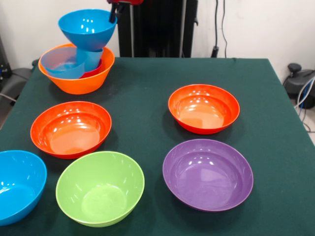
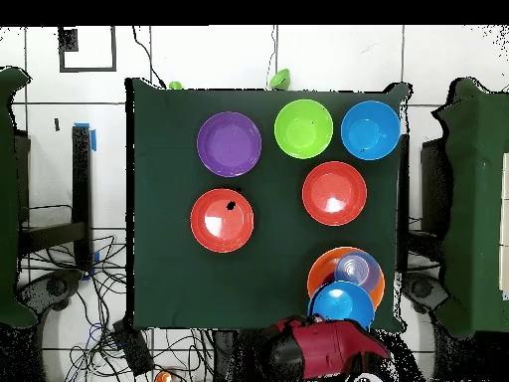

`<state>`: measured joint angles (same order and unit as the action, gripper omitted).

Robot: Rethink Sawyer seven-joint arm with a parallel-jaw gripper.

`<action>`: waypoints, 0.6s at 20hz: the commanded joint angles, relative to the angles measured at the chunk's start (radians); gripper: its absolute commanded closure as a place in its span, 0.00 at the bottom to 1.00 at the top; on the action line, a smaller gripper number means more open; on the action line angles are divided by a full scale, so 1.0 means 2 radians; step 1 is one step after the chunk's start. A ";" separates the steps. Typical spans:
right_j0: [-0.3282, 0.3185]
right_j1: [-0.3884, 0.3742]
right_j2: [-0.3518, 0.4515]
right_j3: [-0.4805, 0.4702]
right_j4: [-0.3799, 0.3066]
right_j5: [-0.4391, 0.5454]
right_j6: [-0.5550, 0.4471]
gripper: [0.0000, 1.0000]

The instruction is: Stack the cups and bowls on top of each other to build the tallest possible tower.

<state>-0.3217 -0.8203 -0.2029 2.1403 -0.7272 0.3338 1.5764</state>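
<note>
Front view: the dark green table cloth (image 1: 147,98) runs to the picture's bottom edge, with its far edge near the top. Open cloth lies down the middle and along the right side, at 3 o'clock. At 11 o'clock a wide orange bowl (image 1: 78,81) sits near the far left corner; inside it stand a pale blue tumbler (image 1: 66,63), tilted with its mouth toward the camera, and a small red cup (image 1: 93,71) of which only a rim shows. A glossy blue bowl (image 1: 87,28) hangs tilted above them, its base just over or on a light-blue cup; contact cannot be told. The gripper (image 1: 114,12) comes down from the top edge with its dark fingers clamped on that bowl's right rim. Four more glossy round bowls are spread out: a red-orange bowl (image 1: 71,129) at 9 o'clock, another red-orange bowl (image 1: 204,108) at 2 o'clock, a lime green bowl (image 1: 100,188) at 7 o'clock, a purple bowl (image 1: 207,174) at 5 o'clock. A second blue bowl (image 1: 19,186) is cut by the left edge.

Overhead view: the red arm (image 2: 328,348) enters at 6 o'clock, beside the raised blue bowl (image 2: 342,304), which overlaps the orange bowl (image 2: 320,271). The table's left half is mostly bare cloth.
</note>
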 commanded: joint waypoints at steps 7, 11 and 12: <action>-0.002 0.005 0.030 -0.032 -0.024 -0.019 0.027 1.00; -0.005 0.004 0.033 -0.034 -0.026 -0.019 0.021 1.00; -0.006 0.003 0.034 -0.034 -0.027 -0.018 0.019 1.00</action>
<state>-0.3260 -0.8206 -0.2029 2.1382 -0.7274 0.3340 1.5764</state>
